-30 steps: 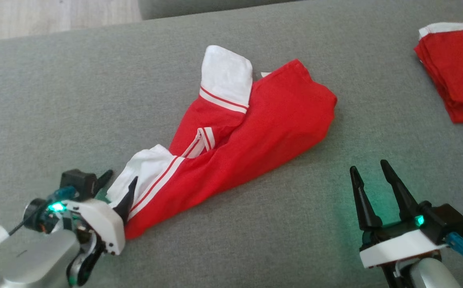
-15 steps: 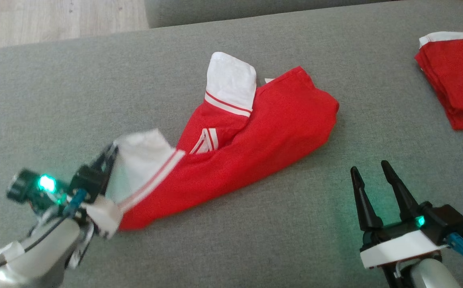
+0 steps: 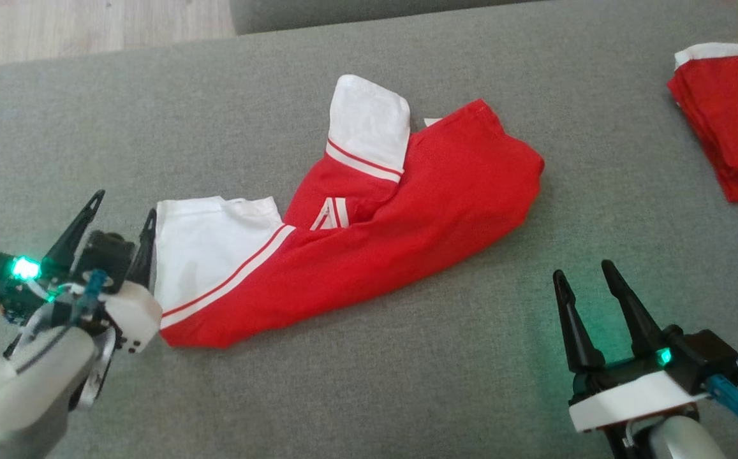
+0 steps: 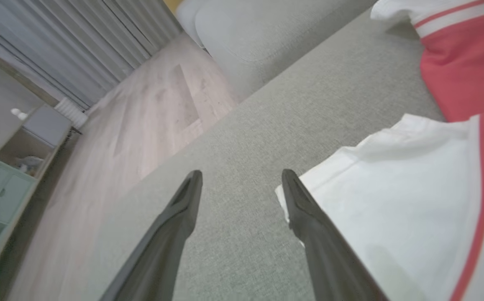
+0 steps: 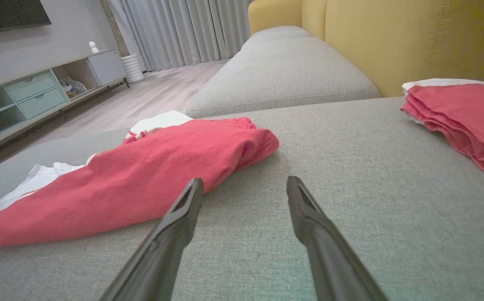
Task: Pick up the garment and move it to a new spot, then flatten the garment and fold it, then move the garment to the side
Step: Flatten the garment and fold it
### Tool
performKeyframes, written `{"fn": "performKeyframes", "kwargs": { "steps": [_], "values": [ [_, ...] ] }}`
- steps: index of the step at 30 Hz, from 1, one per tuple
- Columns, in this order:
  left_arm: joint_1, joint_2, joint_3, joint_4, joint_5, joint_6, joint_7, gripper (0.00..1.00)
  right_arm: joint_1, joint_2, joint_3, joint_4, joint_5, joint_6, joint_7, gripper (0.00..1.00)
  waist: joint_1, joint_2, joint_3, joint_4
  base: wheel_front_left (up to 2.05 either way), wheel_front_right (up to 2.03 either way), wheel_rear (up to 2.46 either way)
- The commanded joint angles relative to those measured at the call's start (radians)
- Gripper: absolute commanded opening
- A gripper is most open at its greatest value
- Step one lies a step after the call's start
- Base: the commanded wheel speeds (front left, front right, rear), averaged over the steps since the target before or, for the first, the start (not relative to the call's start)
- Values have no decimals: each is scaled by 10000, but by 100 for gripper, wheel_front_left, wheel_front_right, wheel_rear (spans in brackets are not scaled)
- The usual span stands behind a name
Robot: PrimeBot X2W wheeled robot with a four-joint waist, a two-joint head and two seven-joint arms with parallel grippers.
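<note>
- looking down from the head view, you see the red and white garment (image 3: pixel 407 210) lying crumpled on the grey sofa seat (image 3: pixel 369 395), stretched from the middle toward the lower left.
- your left gripper (image 3: pixel 124 205) sits at the garment's white end, jaws spread wide and holding nothing, its inner finger just beside the white hem.
- the left wrist view adds a closer look: grey seat lies between the fingers (image 4: pixel 313 234), with white cloth behind one of them; you cannot tell if they touch.
- your right gripper (image 3: pixel 583 271) hovers well apart from the garment, jaws released.
- the right wrist view adds a yellow backrest (image 5: pixel 392 37) behind a folded red pile (image 5: pixel 459 113).
</note>
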Motion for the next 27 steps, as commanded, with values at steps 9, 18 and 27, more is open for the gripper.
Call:
{"fn": "performKeyframes", "kwargs": {
  "steps": [9,18,27],
  "values": [
    [-924,572,660,-13,-1008,-1365,967,100,-397,-173,306,-351,133,67,-55,100,0,-1,510,-165,0,0,0],
    [-1179,125,740,735,-1673,-1873,1609,100,-657,-247,315,-339,221,67,-55,100,0,-1,916,-461,0,0,0],
    [-857,-323,969,1231,-2778,-2047,2502,0,-704,-346,192,-349,240,67,-55,100,0,-1,1025,-490,0,0,0]
  ]
}}
